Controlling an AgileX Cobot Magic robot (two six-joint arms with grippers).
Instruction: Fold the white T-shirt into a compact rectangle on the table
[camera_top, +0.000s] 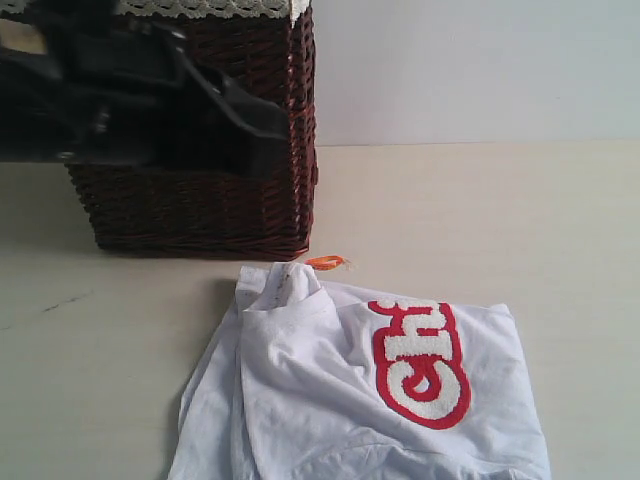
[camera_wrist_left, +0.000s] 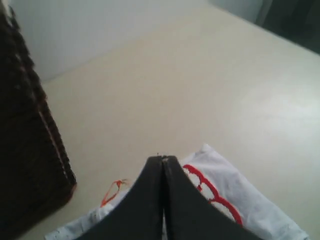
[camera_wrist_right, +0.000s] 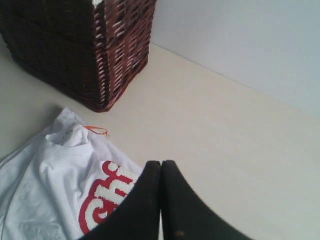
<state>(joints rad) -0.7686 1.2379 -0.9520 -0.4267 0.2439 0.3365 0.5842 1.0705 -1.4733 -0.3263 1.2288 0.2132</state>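
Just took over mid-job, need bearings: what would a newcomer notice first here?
The crumpled white cotton T-shirt with bold red-outlined lettering, lying on the pale cream tabletop low in the exterior view. Behind it stands a dark brown wicker basket; a small orange tag sticks out at the shirt's collar. The black left end effector and right end effector are both shut and empty.

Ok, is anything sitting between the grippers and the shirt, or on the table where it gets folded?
Nothing visible. In the wrist views, the shut left gripper and right gripper have only the shirt and bare table past their tips. The basket stands near the shirt's neck end, not touching it.
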